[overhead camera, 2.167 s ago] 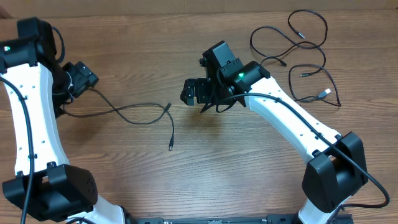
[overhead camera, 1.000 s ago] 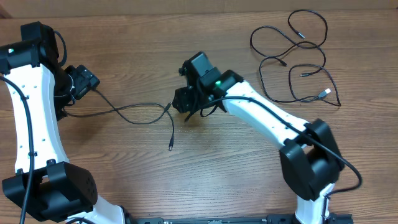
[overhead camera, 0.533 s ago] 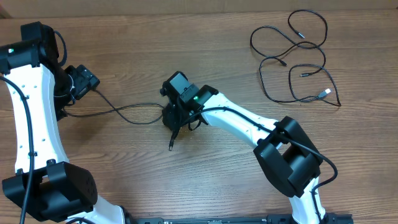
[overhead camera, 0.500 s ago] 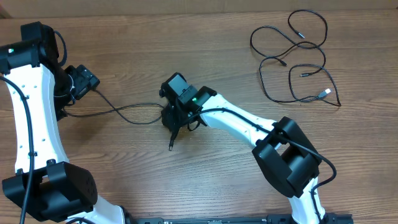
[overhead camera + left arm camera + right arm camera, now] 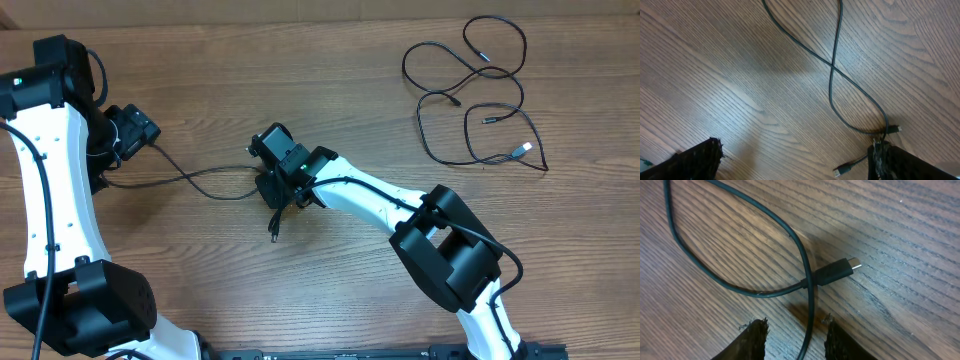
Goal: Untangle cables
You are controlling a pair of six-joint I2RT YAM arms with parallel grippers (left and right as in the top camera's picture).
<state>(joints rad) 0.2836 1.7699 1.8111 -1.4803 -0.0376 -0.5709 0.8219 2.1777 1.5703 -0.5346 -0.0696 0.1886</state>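
This looks like a robot lab or test room, not a home. A white left arm and a white right arm, both with black joints and small green lights, stand at the near edge of a plain brown wood table. Thin black cables lie loose on the wood, some at the far right and one on the left.

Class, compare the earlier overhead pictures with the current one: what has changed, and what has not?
The right claw swung left and now sits over the middle cable, open fingers straddling it near its plug, nothing gripped. The left claw, that cable and the loose cables at far right stayed put.
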